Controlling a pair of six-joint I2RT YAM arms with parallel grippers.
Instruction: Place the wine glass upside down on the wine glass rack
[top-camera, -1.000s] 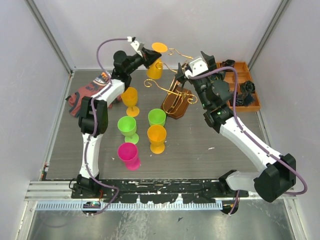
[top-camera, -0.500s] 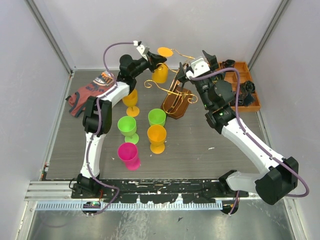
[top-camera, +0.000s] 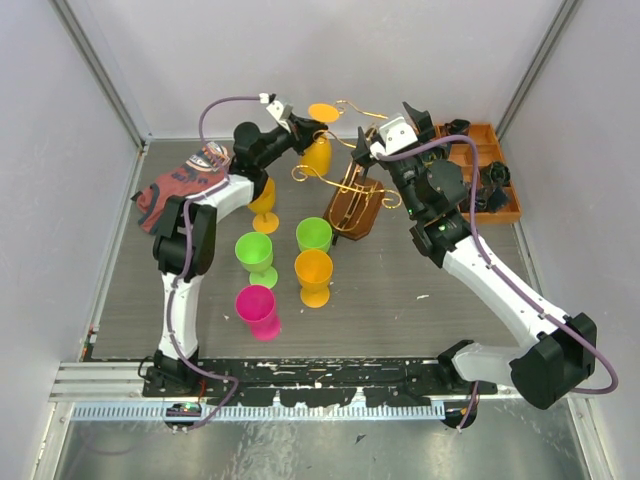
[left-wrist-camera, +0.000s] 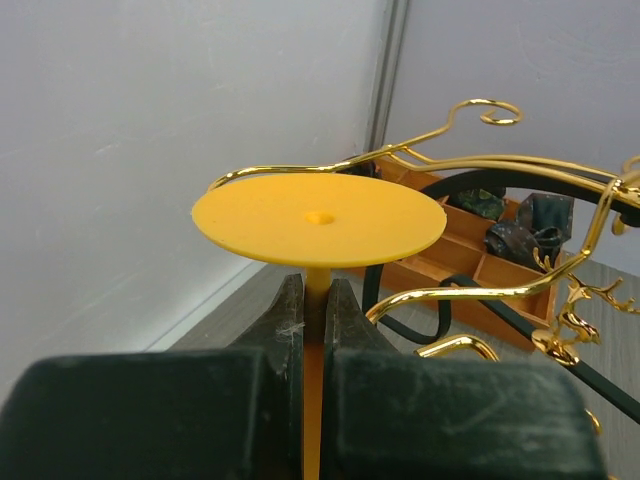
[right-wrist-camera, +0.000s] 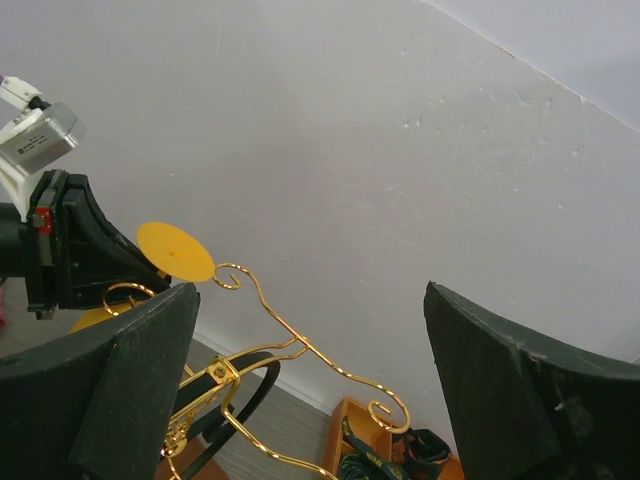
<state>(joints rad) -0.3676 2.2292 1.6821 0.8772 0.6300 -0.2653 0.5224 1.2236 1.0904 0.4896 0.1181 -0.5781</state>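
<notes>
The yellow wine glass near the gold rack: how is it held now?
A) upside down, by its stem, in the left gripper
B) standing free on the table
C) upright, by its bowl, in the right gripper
A: the left gripper is shut on the stem of the wine glass, with its round foot on top.

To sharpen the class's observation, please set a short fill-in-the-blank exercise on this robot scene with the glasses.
1. The left gripper grips the wine glass by its ___.
2. That glass's round foot points ___.
3. The right gripper has its jaws ___.
4. The front glass, lowest in the overhead view, is ___.
Missing words: stem; up; open; pink.
</notes>
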